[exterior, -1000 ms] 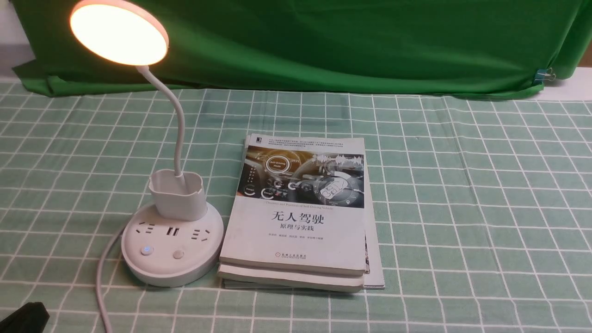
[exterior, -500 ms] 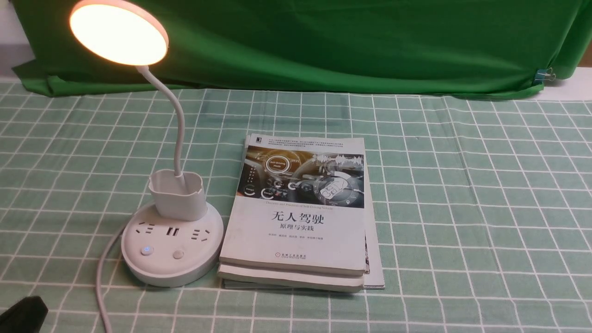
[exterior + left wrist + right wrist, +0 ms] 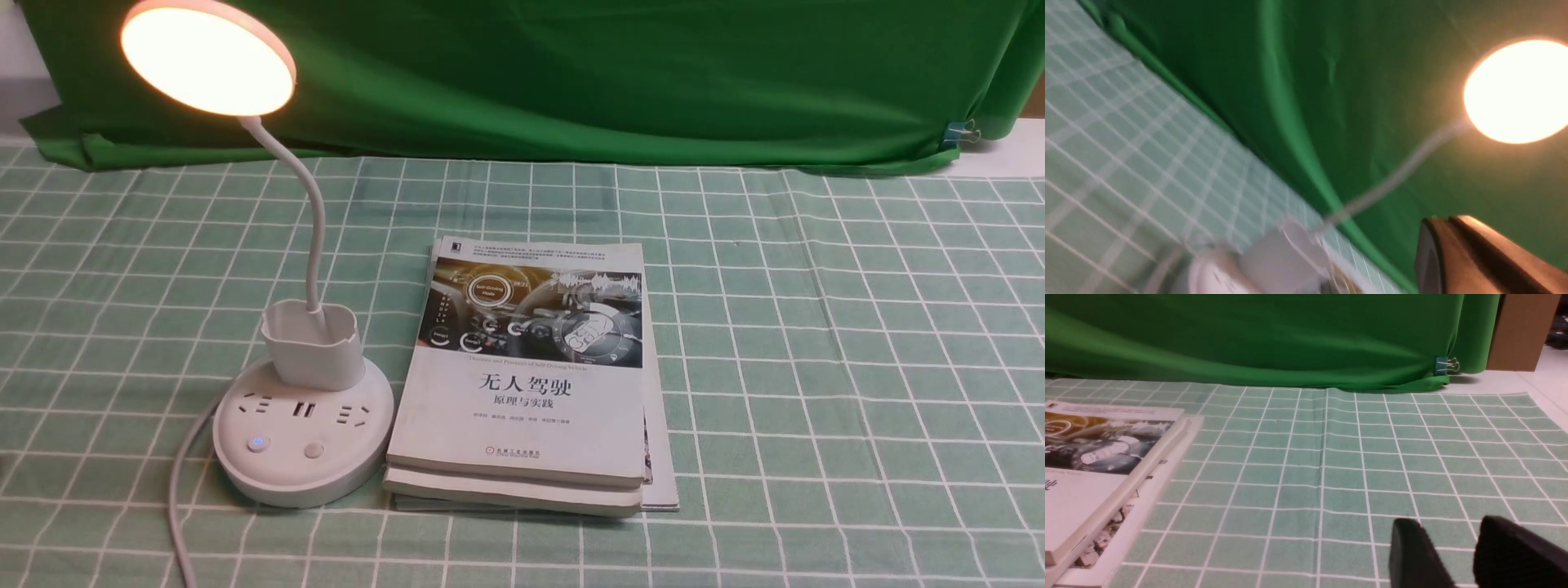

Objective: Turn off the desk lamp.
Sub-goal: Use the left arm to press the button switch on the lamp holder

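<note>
desk lamp (image 3: pixel 316 224): lit
left tool (image 3: pixel 1447 218): closed, empty
right tool (image 3: pixel 1447 524): fingers apart
risk: off-centre press misses power button (image 3: pixel 259 442), lamp stays on

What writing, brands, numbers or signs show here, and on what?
"无人驾驶", "原理与实践": top book's cover
"Self-Driving Mode": the cover's dashboard photo
"机械工业出版社": cover's bottom edge, smaller English beneath
Power sign: lit button on the lamp's base
Too small to read surely: the cover's top lines, author line
</note>
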